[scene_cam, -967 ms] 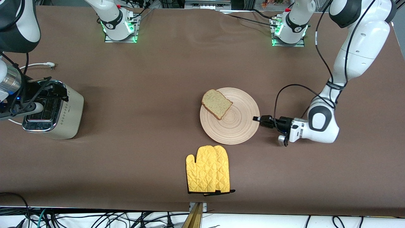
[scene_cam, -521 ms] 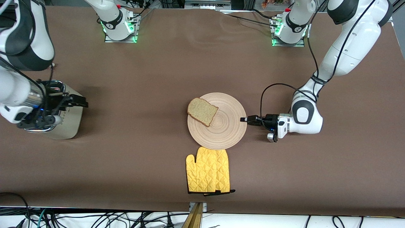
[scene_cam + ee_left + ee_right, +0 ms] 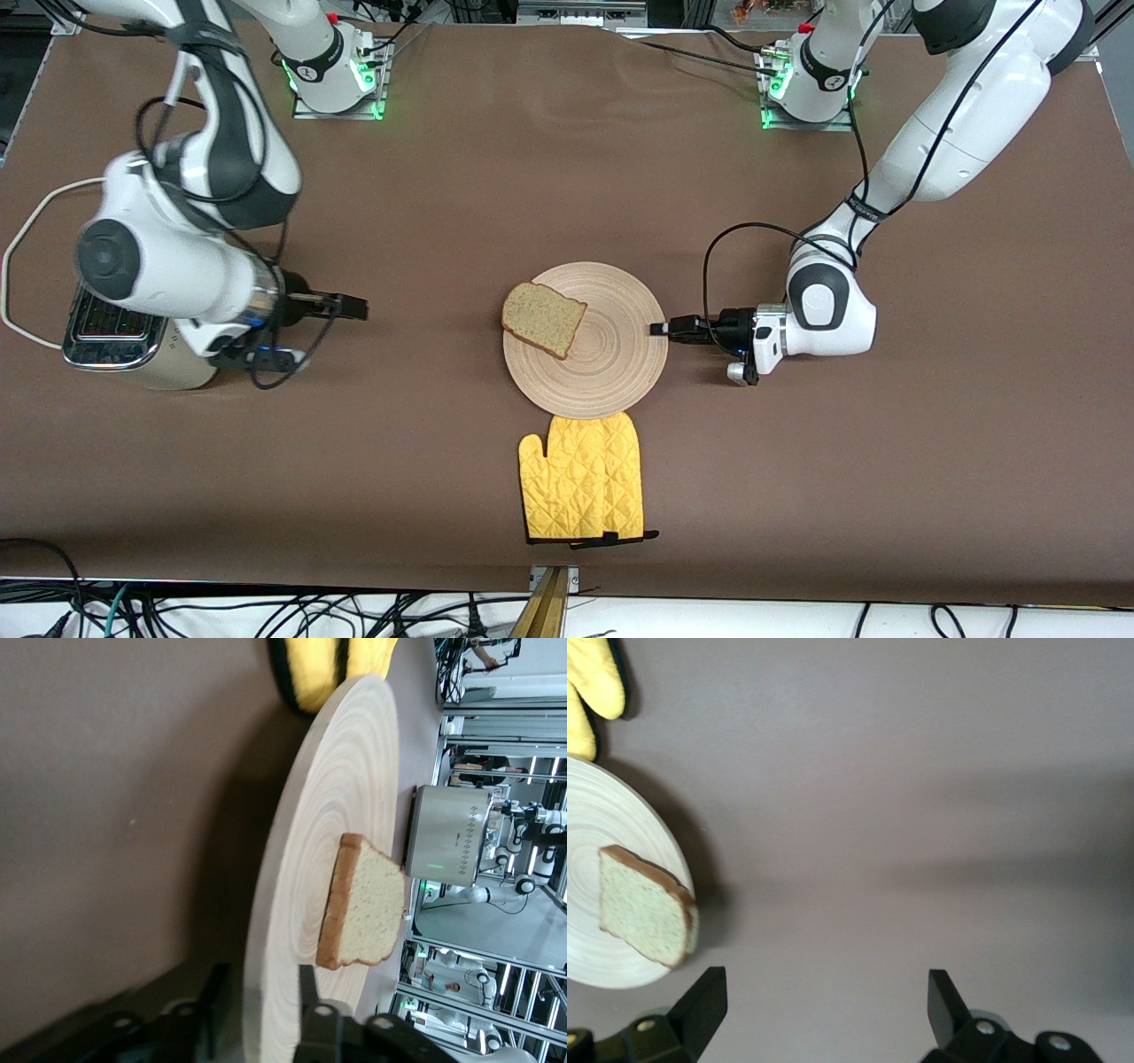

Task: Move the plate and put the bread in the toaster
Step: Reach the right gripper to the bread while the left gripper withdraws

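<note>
The round wooden plate (image 3: 611, 354) lies mid-table with the slice of bread (image 3: 542, 319) on its edge toward the right arm's end. My left gripper (image 3: 660, 329) is opening at the plate's rim toward the left arm's end. In the left wrist view the gripper (image 3: 260, 1010) has one finger on each face of the plate (image 3: 328, 815), with the bread (image 3: 363, 904) and toaster (image 3: 447, 837) past it. My right gripper (image 3: 354, 307) is open and empty over bare table between the toaster (image 3: 115, 341) and the plate. The right wrist view shows the gripper (image 3: 824, 1001), plate (image 3: 594, 815) and bread (image 3: 647, 917).
A yellow quilted oven mitt (image 3: 585, 483) lies nearer the front camera than the plate, its fingertips under the plate's rim. It also shows in the left wrist view (image 3: 328, 669) and the right wrist view (image 3: 589, 691). The toaster's white cord (image 3: 18, 266) loops at the table's edge.
My left gripper has dragged the plate with the bread toward the right arm's end and nearer the mitt. My right gripper has moved from over the toaster toward the plate.
</note>
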You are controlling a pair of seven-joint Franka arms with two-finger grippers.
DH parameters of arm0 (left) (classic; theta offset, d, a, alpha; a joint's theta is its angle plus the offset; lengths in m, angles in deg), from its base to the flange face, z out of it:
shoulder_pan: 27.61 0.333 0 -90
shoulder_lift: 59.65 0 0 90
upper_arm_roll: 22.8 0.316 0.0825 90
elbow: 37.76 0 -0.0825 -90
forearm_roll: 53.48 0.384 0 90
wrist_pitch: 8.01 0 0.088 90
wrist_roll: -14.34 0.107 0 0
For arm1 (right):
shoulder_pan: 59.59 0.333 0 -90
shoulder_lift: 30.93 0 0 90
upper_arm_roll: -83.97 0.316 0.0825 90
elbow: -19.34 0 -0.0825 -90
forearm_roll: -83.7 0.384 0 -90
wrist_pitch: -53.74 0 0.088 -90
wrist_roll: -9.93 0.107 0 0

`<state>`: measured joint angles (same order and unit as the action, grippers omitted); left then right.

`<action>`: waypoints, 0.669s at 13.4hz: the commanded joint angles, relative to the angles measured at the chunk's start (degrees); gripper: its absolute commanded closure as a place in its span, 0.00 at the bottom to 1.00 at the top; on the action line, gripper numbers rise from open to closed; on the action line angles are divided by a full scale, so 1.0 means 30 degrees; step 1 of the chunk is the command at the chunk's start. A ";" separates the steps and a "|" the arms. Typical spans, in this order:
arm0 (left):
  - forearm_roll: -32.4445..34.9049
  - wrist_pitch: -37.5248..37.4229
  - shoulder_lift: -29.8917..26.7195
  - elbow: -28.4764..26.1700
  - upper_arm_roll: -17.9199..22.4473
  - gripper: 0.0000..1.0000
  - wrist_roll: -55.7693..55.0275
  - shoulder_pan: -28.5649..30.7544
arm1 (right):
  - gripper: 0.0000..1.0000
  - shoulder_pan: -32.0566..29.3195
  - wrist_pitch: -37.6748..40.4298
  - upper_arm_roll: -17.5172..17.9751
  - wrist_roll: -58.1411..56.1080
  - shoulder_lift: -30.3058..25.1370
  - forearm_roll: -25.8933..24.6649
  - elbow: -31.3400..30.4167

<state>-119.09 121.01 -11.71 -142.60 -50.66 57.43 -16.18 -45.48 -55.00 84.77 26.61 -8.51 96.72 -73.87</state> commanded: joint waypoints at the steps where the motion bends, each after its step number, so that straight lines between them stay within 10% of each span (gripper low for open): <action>1: 0.1522 -0.0643 -0.2207 -0.0709 0.0259 0.00 -0.1002 0.0408 | 0.00 0.1443 -0.2009 -0.0091 0.2312 -0.0004 0.0640 -0.1360; 9: 1.6517 -0.3954 -0.8472 -0.0006 0.0233 0.00 -0.7736 0.1641 | 0.00 0.5371 -0.7340 -0.0062 0.9520 0.3512 0.0844 -0.1565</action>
<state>-78.03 110.51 -30.56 -141.28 -50.07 38.86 -10.26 -31.26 -73.61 84.94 51.43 0.45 98.17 -78.09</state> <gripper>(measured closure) 0.000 0.000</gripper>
